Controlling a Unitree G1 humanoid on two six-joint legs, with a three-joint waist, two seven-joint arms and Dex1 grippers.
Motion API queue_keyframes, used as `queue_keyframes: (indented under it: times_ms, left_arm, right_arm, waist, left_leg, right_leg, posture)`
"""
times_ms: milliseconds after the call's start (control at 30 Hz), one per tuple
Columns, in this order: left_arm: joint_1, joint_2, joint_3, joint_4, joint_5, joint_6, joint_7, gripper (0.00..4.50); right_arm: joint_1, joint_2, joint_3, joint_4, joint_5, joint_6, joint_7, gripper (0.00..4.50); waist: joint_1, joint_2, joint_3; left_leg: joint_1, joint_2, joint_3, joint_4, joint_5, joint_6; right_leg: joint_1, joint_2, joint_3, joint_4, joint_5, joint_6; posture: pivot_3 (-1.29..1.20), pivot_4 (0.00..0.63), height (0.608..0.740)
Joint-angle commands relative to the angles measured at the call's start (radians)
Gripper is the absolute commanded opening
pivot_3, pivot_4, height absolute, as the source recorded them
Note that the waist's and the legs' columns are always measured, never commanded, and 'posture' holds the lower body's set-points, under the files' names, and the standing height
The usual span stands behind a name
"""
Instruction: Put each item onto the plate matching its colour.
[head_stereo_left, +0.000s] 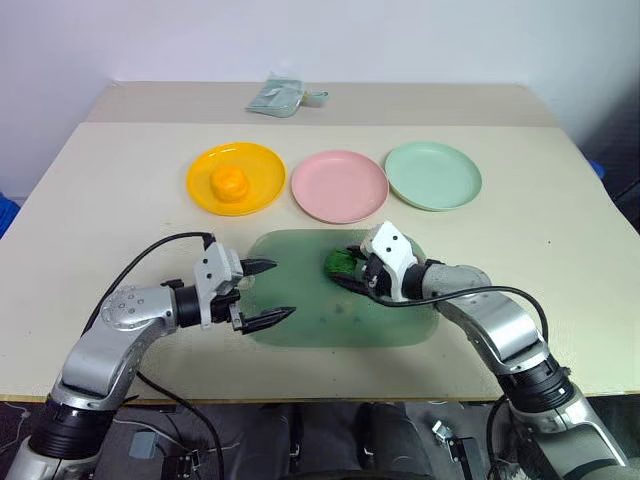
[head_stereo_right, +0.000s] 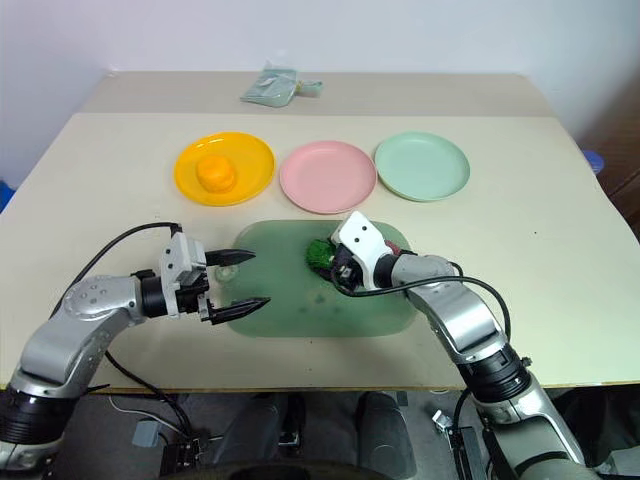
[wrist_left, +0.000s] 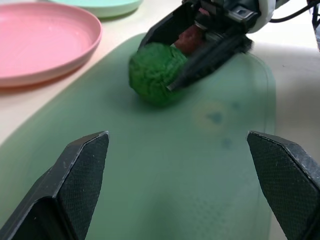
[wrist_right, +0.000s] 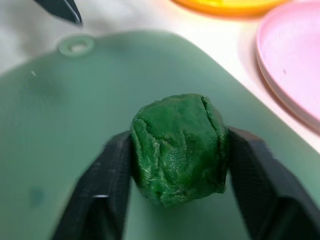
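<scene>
Right claw (wrist_right: 177, 150) pinching green fruit (wrist_right: 178, 148) over tray (head_stereo_left: 300, 330); left claw (head_stereo_left: 268, 292) spread wide, empty, opposite.

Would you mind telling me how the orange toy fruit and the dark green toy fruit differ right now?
The orange toy fruit lies on the yellow-orange plate, while the dark green toy fruit is on the translucent green tray, not on the mint green plate. The orange one is free of any tool; the green one is pinched by the right tool. Both are small, round and bumpy.
</scene>
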Motion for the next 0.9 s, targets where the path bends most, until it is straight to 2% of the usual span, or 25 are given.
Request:
queue_keyframes:
  times_ms: [33,133,200,267,400,500,567,633,667,700,767,833,900]
  left_arm:
    - [0.009,0.002,0.016,-0.048,-0.016,-0.002,0.008,4.5]
    - [0.012,-0.016,0.003,-0.06,-0.005,-0.013,0.026,4.5]
    - [0.014,-0.029,-0.005,-0.068,0.003,-0.018,0.042,4.5]
    - [0.017,-0.04,-0.008,-0.076,0.004,-0.017,0.056,4.5]
    - [0.038,-0.057,-0.023,-0.093,0.012,-0.013,0.083,4.5]
    - [0.053,-0.062,-0.03,-0.108,0.021,-0.01,0.101,4.5]
    - [0.062,-0.067,-0.026,-0.121,0.024,-0.01,0.119,4.5]
    - [0.071,-0.073,-0.019,-0.132,0.022,-0.005,0.137,4.5]
    - [0.076,-0.074,-0.018,-0.136,0.02,-0.002,0.143,4.5]
    - [0.082,-0.076,-0.018,-0.142,0.017,0.002,0.149,4.5]
    - [0.089,-0.079,-0.018,-0.15,0.012,0.008,0.157,4.5]
    - [0.09,-0.082,-0.021,-0.153,0.01,0.011,0.162,4.5]
    - [0.09,-0.084,-0.022,-0.154,0.009,0.013,0.163,4.5]
  right_arm:
    - [-0.052,0.005,-0.083,-0.055,0.024,0.011,-0.008,2.01]
    - [-0.188,0.036,-0.207,0.087,-0.007,0.018,-0.131,2.01]
    - [-0.291,0.046,-0.276,0.279,-0.062,0.013,-0.257,2.01]
    - [-0.356,0.042,-0.298,0.443,-0.11,-0.023,-0.324,2.01]
    - [-0.492,0.07,-0.358,0.843,-0.142,-0.206,-0.385,2.01]
    - [-0.547,0.07,-0.365,1.04,-0.161,-0.335,-0.372,2.01]
    - [-0.562,0.067,-0.377,1.108,-0.152,-0.392,-0.342,3.0]
    - [-0.556,0.058,-0.386,1.105,-0.147,-0.452,-0.319,3.71]
    - [-0.539,0.05,-0.388,1.071,-0.144,-0.473,-0.299,4.3]
    - [-0.509,0.038,-0.388,1.011,-0.135,-0.489,-0.256,4.46]
    - [-0.452,0.017,-0.382,0.906,-0.119,-0.496,-0.174,4.46]
    - [-0.329,-0.035,-0.366,0.697,-0.052,-0.472,-0.005,4.46]
    - [-0.245,-0.068,-0.364,0.55,0.008,-0.431,0.106,4.46]
  waist:
    - [0.0,0.0,0.0]
    - [-0.003,0.0,0.0]
    - [-0.002,0.0,0.0]
    - [0.003,0.0,0.0]
    - [-0.007,0.0,0.0]
    - [-0.023,0.002,0.001]
    - [-0.03,0.003,0.002]
    - [-0.031,0.003,0.002]
    - [-0.031,0.004,0.002]
    - [-0.031,0.004,0.002]
    - [-0.024,0.004,0.002]
    - [-0.016,0.004,0.002]
    - [-0.012,0.004,0.001]
  left_leg:
    - [0.0,0.0,0.0,0.0,0.0,0.0]
    - [0.0,0.0,0.0,0.0,0.0,0.0]
    - [0.0,0.0,0.001,0.0,0.0,0.0]
    - [0.0,0.0,0.0,0.0,0.0,0.0]
    - [0.0,-0.001,0.001,-0.002,0.0,0.0]
    - [0.0,0.0,0.002,-0.004,0.001,-0.001]
    - [0.0,0.0,0.003,-0.004,0.001,-0.001]
    - [0.0,0.0,0.003,-0.005,0.001,-0.001]
    - [0.0,0.001,0.003,-0.005,0.001,-0.001]
    - [0.0,0.001,0.003,-0.005,0.001,-0.001]
    - [0.0,0.001,0.003,-0.005,0.001,-0.001]
    - [0.0,0.001,0.003,-0.005,0.001,-0.001]
    - [0.0,0.001,0.0,-0.004,0.001,-0.001]
  right_leg:
    - [0.0,0.0,0.0,0.0,0.0,0.0]
    - [0.0,0.0,0.0,0.0,0.0,0.0]
    - [-0.001,0.0,0.001,0.001,0.0,0.0]
    - [-0.001,0.0,0.001,0.002,0.0,0.0]
    - [-0.001,0.0,0.001,0.002,0.0,0.0]
    - [-0.001,0.001,0.001,0.002,0.0,0.0]
    - [-0.002,0.001,0.001,0.002,0.0,0.0]
    - [-0.002,0.001,0.001,0.002,0.0,0.0]
    - [-0.002,0.001,0.001,0.002,0.0,0.0]
    - [-0.002,0.001,0.001,0.002,0.0,0.0]
    - [-0.002,0.001,0.001,0.001,0.0,0.0]
    - [-0.002,0.001,0.001,0.001,0.0,0.0]
    - [0.001,0.001,0.001,0.0,0.0,0.0]
  posture:
    - [0.0,0.15,0.74]
    - [0.0,0.15,0.74]
    - [0.0,0.15,0.74]
    - [0.0,0.15,0.74]
    - [0.0,0.15,0.74]
    - [0.0,0.15,0.74]
    - [0.0,0.15,0.74]
    - [0.0,0.15,0.74]
    - [0.0,0.15,0.74]
    - [0.0,0.15,0.74]
    - [0.0,0.15,0.74]
    - [0.0,0.15,0.74]
    - [0.0,0.15,0.74]
